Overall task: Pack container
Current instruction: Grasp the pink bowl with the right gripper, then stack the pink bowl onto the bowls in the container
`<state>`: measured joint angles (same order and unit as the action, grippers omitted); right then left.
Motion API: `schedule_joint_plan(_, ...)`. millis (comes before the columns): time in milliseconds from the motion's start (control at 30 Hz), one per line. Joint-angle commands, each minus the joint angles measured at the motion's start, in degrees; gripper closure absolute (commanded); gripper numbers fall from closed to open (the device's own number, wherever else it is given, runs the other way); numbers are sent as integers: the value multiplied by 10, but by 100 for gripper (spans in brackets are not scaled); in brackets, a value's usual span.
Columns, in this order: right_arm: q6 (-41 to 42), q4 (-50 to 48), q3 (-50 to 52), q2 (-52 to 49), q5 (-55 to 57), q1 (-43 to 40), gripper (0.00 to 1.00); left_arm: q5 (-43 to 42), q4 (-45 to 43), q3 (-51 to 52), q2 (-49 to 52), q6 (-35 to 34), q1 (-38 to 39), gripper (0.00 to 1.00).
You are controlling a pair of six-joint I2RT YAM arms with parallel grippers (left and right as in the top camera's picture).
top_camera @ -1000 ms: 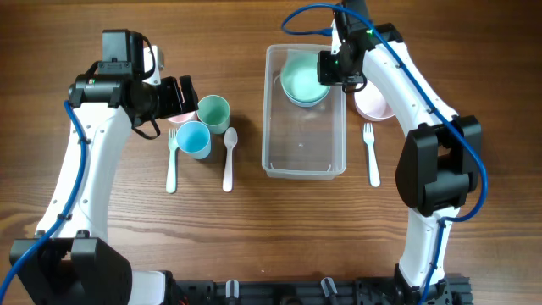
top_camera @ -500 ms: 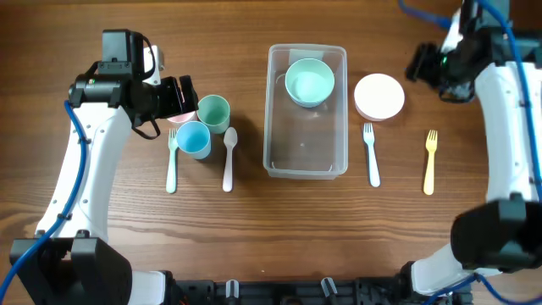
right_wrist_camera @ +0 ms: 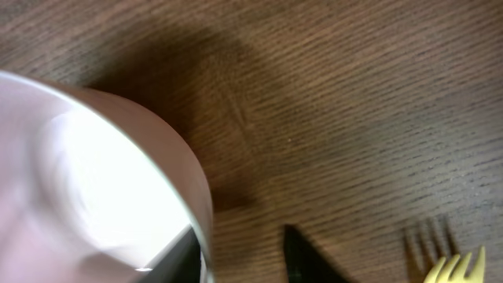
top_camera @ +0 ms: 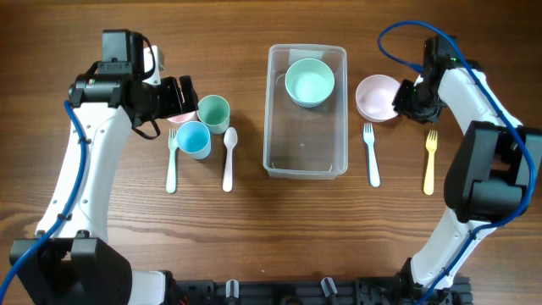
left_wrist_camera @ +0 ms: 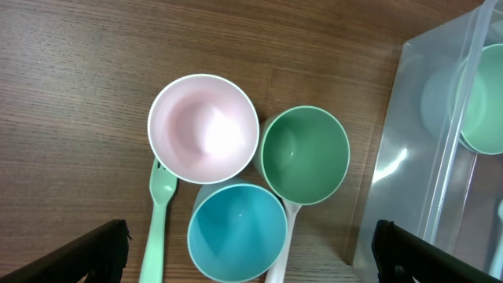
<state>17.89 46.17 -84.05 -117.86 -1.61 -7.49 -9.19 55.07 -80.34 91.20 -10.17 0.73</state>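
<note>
We logged the container (top_camera: 306,146) mid-worktop toward the far edge, green bowl (top_camera: 309,82) in its far end, bare wood along the near edge. Right gripper (top_camera: 405,100), jaws apart, straddled the pink bowl (top_camera: 373,97) rim, with the yellow fork (top_camera: 430,161) just nearward. Left gripper (top_camera: 182,97), jaws wide, hung over the cups (top_camera: 194,138).

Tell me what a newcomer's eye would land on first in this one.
The clear container sits at table centre, holding only a mint bowl at its far end. Just right of it, the right gripper straddles a pink bowl's rim, fingers apart. The left gripper hangs open over a pink cup, a green cup and a blue cup clustered together.
</note>
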Motion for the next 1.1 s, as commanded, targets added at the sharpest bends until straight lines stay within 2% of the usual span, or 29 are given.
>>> schedule_joint_plan(0,-5,-7,0,-8,-5,1,92,3,-1,-10,3,9,-3,0)
schedule_joint_plan(33,-12,0,-9,-6,-4,2,96,3,-1,-10,3,9,-3,0)
schedule_joint_plan(133,-12,21,-34,21,-1,5,96,3,-1,-10,3,9,-3,0)
schedule_joint_plan(233,12,80,-98,98,-19,25,96,3,-1,-10,3,9,-3,0)
schedule_joint_plan(333,-20,150,-184,171,-48,100,96,3,-1,-10,3,9,-3,0)
schedule_joint_plan(433,-44,176,-221,183,-47,192,96,3,-1,-10,3,9,-3,0)
schedule_joint_plan(467,-45,167,-221,170,-39,225,96,3,-1,-10,3,9,-3,0)
schedule_joint_plan(567,-42,130,-221,123,-33,249,96,3,-1,-10,3,9,-3,0)
schedule_joint_plan(700,-24,43,-221,-7,1,245,96,3,-1,-10,3,9,-3,0)
schedule_joint_plan(833,-12,22,-221,-88,2,232,96,3,-1,-10,3,9,-3,0)
schedule_joint_plan(1067,-14,25,-221,-106,3,224,96,3,-1,-10,3,9,-3,0)
